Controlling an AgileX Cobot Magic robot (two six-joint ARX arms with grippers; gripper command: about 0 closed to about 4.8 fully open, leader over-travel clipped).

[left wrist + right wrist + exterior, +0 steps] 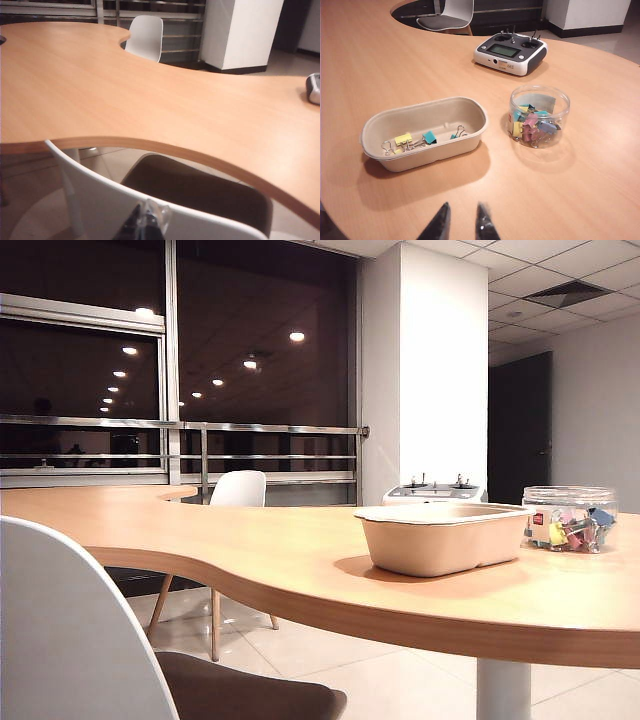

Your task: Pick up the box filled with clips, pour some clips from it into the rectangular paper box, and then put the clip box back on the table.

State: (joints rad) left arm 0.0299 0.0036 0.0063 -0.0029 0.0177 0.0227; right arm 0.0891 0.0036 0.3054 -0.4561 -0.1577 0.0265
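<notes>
Clip box and its surroundings, listed from largest to smallest.

Large light-wood table (580, 190) with a curved edge: it bears everything. White plastic chair (100, 200) with a dark seat stands at that edge, below my left arm.

Beige moulded-paper rectangular box (470, 112) with rounded corners and a flared rim: it stands upright beside the jar, near but apart. I judge it light and stiff enough to stay put under falling clips.

White-and-grey handheld controller (510, 52) with two sticks: it lies beyond the jar, well apart.

Small clear round plastic jar with a red-and-white label (539, 117), the clip box itself: it stands upright on the table, open at the top, untouched. I judge it light, rigid and smooth-walled, hence slippery; I would take it across the side wall at mid-height, firmly but without crushing it.

Mixed-colour binder clips (532, 129), pink, yellow, teal: a loose heap inside the jar, likely to shift when tilted. A few yellow and teal clips (415, 140) already lie in the paper box.

My right gripper (461, 222): dark jaws slightly parted, holding nothing, hovering short of both containers.

My left gripper (145, 227): jaws pressed together, empty, above the chair, far from the jar.
</notes>
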